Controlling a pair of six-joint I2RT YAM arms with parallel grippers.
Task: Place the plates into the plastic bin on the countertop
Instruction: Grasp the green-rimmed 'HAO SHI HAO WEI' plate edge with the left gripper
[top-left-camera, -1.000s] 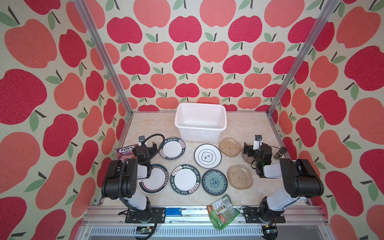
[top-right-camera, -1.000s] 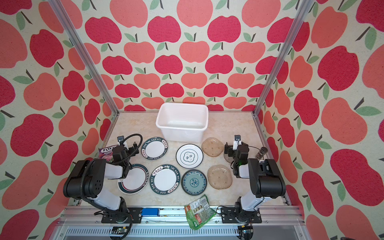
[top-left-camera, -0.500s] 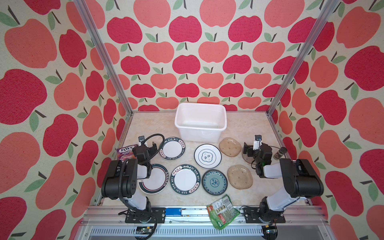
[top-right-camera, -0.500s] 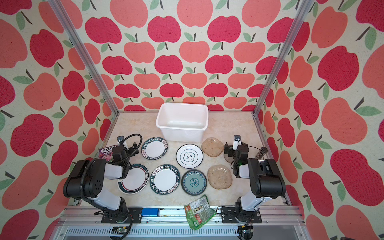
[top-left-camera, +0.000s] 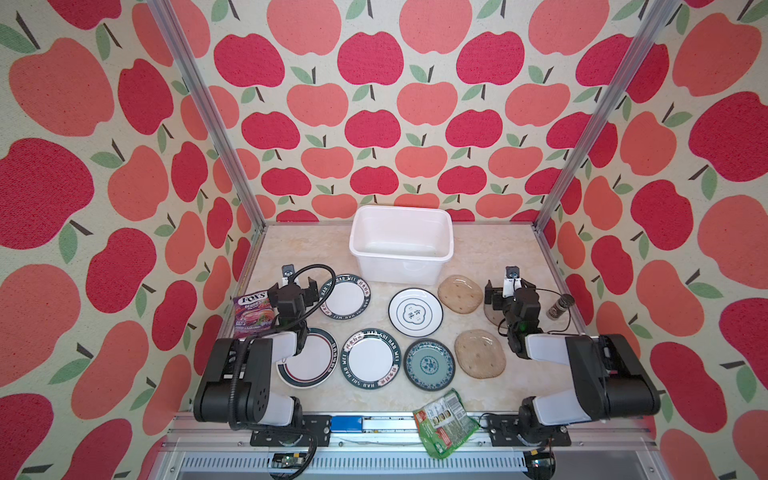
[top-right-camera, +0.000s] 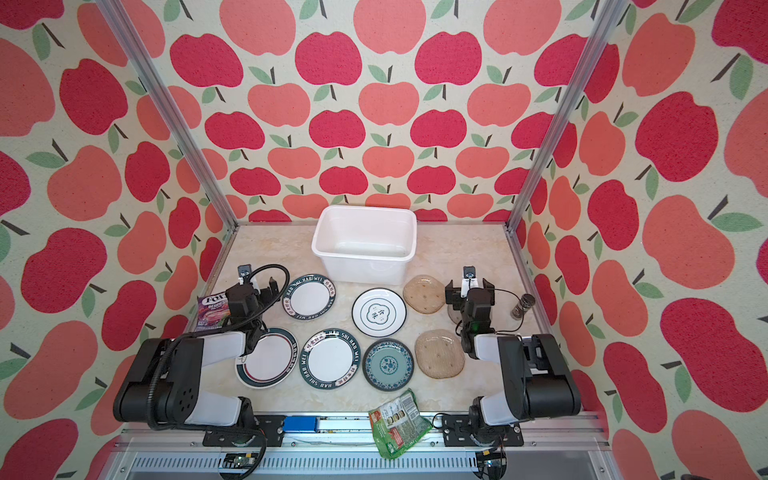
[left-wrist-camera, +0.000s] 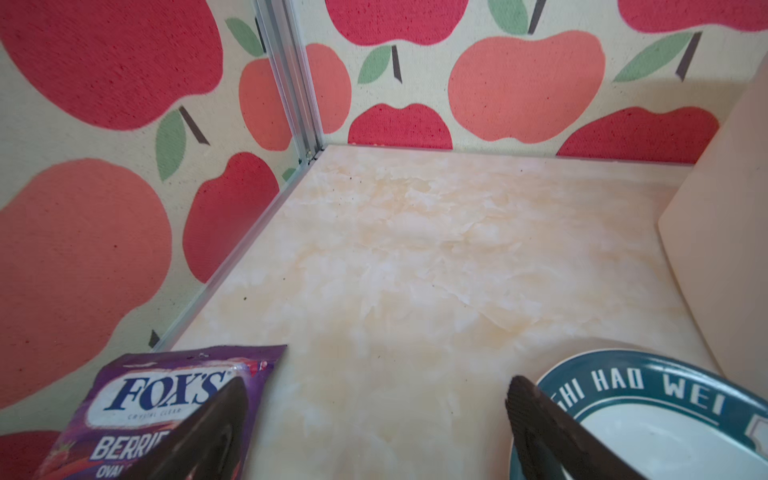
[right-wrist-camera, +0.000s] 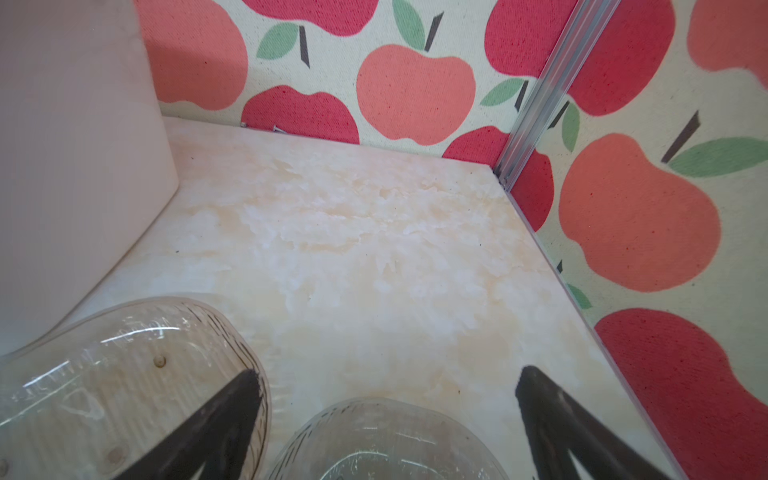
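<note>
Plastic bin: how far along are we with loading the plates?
Done: nothing, the plastic bin looks empty. In hand: nothing; left gripper and right gripper are both open. Left: all eight plates lie on the countertop, one amber plate partly hidden under the right gripper.

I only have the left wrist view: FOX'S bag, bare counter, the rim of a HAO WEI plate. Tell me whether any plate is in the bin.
Observer: None. In both top views the plastic bin shows only its bare white floor.
Operator: Give me the right gripper's state.
Observer: The right gripper is open and empty, hanging above an amber glass plate.
Operator: Name one non-plate item my view misses.
Observer: A green snack packet lies half off the front edge of the countertop.
</note>
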